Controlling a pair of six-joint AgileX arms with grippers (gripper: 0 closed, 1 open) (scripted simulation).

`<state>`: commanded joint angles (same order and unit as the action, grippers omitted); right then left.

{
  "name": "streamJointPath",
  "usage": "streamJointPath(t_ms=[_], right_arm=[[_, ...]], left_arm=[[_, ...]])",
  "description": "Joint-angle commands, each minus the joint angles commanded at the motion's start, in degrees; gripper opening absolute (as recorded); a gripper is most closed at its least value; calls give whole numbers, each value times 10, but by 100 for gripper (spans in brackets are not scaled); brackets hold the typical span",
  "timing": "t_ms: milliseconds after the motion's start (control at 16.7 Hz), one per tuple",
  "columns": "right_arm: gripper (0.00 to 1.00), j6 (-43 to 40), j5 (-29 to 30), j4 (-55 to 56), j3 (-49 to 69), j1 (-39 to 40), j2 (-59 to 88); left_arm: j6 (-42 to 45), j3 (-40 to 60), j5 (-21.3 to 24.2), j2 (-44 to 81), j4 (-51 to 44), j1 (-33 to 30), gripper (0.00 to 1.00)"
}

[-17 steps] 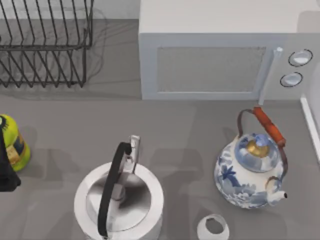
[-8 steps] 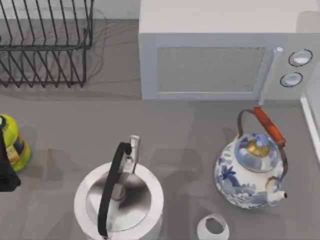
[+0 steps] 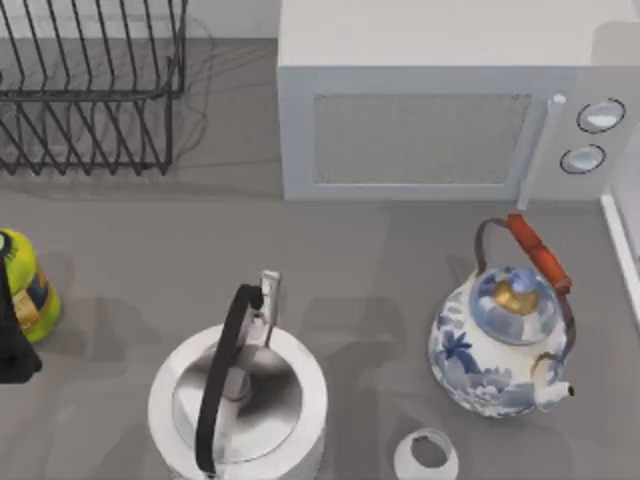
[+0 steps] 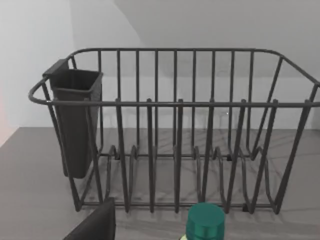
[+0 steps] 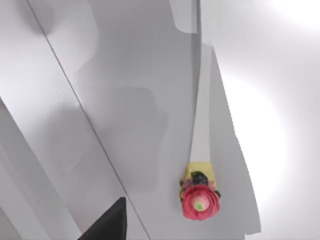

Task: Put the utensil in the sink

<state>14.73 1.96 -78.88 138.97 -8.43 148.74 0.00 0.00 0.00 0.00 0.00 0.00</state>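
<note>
No readable writing on yellow bottle [image 3: 22, 285] at worktop [image 3: 380, 270] left edge. Nothing moved since earlier. Left gripper, right gripper: can't tell open or closed.

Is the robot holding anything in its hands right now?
It cannot be told. The steel kettle and the blue-and-white teapot sit free on the counter, and no fingers are seen gripping anything.

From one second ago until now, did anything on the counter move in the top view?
Nothing visibly changed. The steel kettle, the blue-and-white teapot, the microwave, the dish rack and the yellow bottle are all where they were.
</note>
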Motion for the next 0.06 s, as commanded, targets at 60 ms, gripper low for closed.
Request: streamJointPath(t_ms=[60], right_arm=[[100,0,0,0,0,0,0]], left_arm=[[0,0,0,0,0,0,100]])
